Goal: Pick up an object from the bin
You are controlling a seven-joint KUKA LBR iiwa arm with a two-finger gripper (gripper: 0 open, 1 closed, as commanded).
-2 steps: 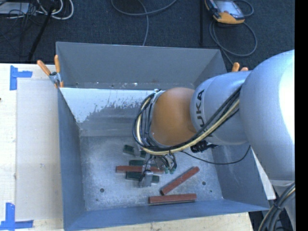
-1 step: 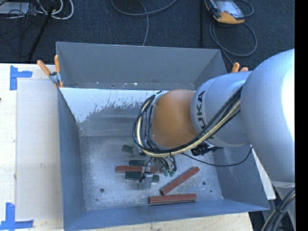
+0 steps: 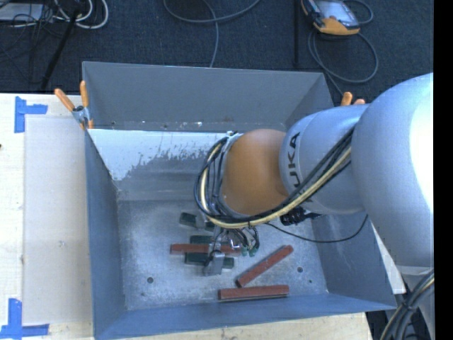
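Observation:
My gripper (image 3: pixel 215 262) is low over the bin floor, left of the middle, below the arm's orange cover. It stands among a small cluster: a reddish-brown flat stick (image 3: pixel 188 248) lying crosswise just to its left, a dark green block (image 3: pixel 196 258) touching it on the lower left, and another dark block (image 3: pixel 200 239) right behind. Parts of the cluster are hidden under the gripper body. Whether anything is held, the view does not show.
A third dark block (image 3: pixel 187 219) lies farther back left. Two more reddish-brown sticks lie to the right: one slanted (image 3: pixel 265 265), one flat (image 3: pixel 253 292) near the front wall. The arm and its cables cover the bin's right middle.

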